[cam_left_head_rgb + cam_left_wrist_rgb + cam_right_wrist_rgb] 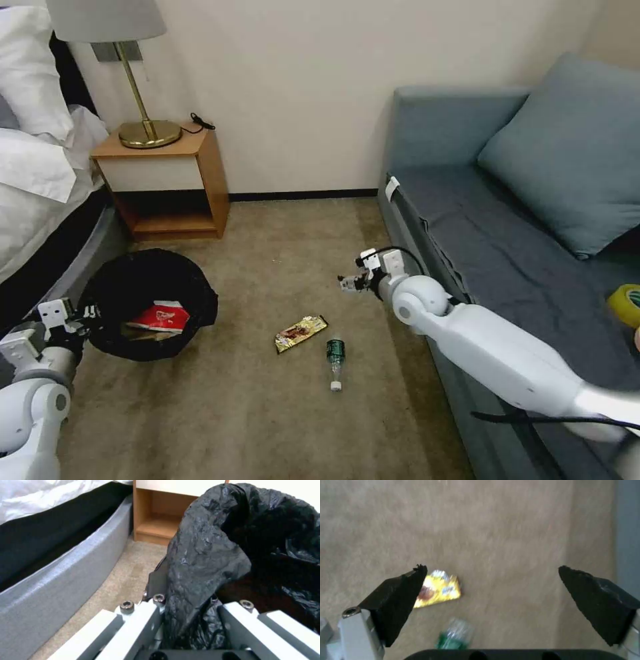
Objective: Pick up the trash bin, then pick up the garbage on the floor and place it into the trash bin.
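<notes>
The trash bin (150, 303), lined with a glossy black bag (206, 555), is on the left beside the bed. My left gripper (80, 313) is shut on its near rim, and the liner is pinched between the fingers (156, 580). A red-and-white packet (160, 317) lies inside the bin. On the carpet lie a gold-brown snack wrapper (301, 333) (440, 590) and a small clear bottle with a green label (335, 360) (455, 635). My right gripper (350, 281) (491, 568) hangs open above the floor, just beyond these two items and holding nothing.
A wooden nightstand (167, 180) with a brass lamp (148, 132) stands against the back wall. The bed (40, 173) borders the left side and a grey sofa (507, 220) the right. A yellow tape roll (625, 303) lies on the sofa. Open carpet stretches between them.
</notes>
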Robot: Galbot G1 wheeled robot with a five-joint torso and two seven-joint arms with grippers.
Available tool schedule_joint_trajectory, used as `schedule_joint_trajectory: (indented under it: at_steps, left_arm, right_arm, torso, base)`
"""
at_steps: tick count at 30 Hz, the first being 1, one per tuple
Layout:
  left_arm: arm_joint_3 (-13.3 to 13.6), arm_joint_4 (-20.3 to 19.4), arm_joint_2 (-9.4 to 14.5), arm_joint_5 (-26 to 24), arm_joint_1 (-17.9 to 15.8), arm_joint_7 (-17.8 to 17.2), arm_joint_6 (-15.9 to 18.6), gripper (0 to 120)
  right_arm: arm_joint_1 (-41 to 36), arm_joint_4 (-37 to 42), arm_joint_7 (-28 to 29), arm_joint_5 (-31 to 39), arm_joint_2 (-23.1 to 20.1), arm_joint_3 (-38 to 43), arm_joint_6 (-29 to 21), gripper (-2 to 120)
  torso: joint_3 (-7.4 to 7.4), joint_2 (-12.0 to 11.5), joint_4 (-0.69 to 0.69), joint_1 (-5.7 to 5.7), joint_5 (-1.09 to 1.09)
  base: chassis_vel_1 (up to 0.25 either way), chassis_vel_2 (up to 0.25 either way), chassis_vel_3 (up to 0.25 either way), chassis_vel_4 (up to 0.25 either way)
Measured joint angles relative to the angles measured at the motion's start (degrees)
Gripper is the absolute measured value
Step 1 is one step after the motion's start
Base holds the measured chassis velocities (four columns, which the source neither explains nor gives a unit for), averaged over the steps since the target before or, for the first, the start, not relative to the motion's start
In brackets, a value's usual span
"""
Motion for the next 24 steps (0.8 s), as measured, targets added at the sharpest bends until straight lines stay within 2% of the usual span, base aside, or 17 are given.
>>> schedule_joint_trajectory:
  at_steps: [1,3,6,8,14,24]
  left_arm:
    - [-0.2,0.1,0.0,0.0,0.2,0.2,-0.1,3]
    - [-0.3,0.1,0.0,-0.1,0.3,0.3,-0.1,3]
    - [-0.9,0.2,0.0,-0.2,0.8,0.6,-0.3,3]
    - [-1.1,0.2,0.0,-0.3,1.0,0.6,-0.4,3]
    - [-3.0,1.0,0.2,-1.1,2.7,1.2,-1.3,3]
    - [-3.6,2.4,0.7,-1.5,3.0,1.5,-1.9,3]
  right_arm:
    - [0.5,-2.2,1.2,3.4,2.1,0.0,-2.1,100]
    - [0.6,-2.9,1.8,5.0,3.1,0.0,-3.0,100]
    - [0.7,-5.9,6.2,13.3,8.7,0.5,-7.0,100]
    - [0.7,-7.0,7.0,14.3,10.0,0.3,-7.3,100]
    - [-2.0,-12.1,6.1,11.8,11.8,-1.2,-7.7,100]
    - [-6.4,-12.3,5.9,10.0,11.7,-0.1,-7.6,100]
  torso:
    - [0.00,0.0,0.00,0.00,0.00]
    - [0.00,0.0,0.00,0.00,-0.01]
    - [0.00,0.0,0.03,0.00,0.00]
    - [0.00,0.0,0.04,0.00,0.00]
    - [0.00,0.0,0.01,0.00,0.00]
    - [-0.01,0.0,0.01,0.00,0.01]
  base:
    - [0.000,0.000,0.000,0.000]
    - [0.000,0.000,0.000,0.000]
    - [0.000,0.000,0.000,0.000]
    - [0.000,0.000,0.000,0.000]
    - [0.000,0.000,0.000,0.000]
    - [0.000,0.000,0.000,0.000]
